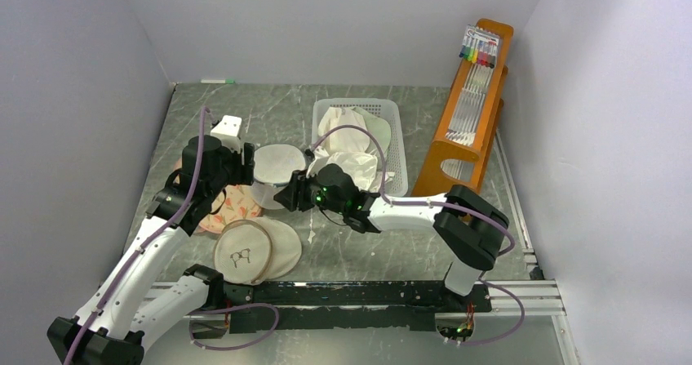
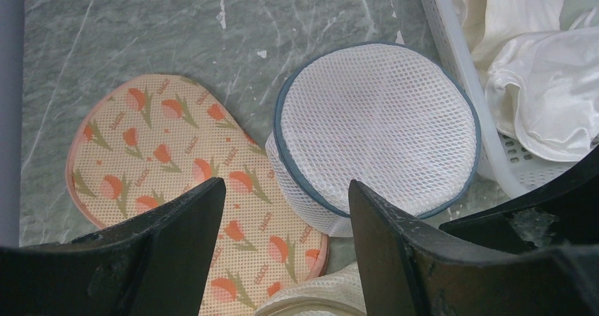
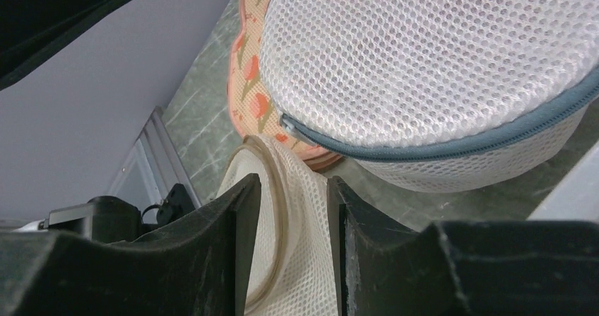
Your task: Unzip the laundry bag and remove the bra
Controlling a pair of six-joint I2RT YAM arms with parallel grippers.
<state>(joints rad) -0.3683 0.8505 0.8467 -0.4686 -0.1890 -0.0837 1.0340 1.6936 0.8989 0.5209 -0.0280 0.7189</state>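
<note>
The laundry bag (image 1: pixel 277 167) sits on the bench (image 1: pixel 343 255) in the middle of the scene, just left of the white basket (image 1: pixel 359 102). Its near-left edge overlaps the flower-print pad (image 2: pixel 162 153). Its grey-blue zipper band (image 3: pixel 487 143) looks zipped all the way round. No bra shows anywhere, so it is presumably inside the bag.

The left gripper (image 2: pixel 286 189) is spread wide and empty at the bag's left side, and it has no hold on the bag. The right gripper (image 3: pixel 289 185) is low at the bag's near side, its jaws a narrow gap apart with nothing visibly pinched. The zipper pull (image 3: pixel 289 124) lies just beyond its tips, not between them.

The main risk is a missed pinch. The pull is small and lies flat against the band, so closing from here could catch mesh. It could also catch the beige pouch (image 1: pixel 245 255), which shows through the gap behind the fingers.

A tug is risky too. The bag is light and nothing clamps it, so pulling the slider would likely slide or roll it toward the pad rather than open the zip. The zip runs round a curve, so a straight pull may jam it in the mesh.
</note>
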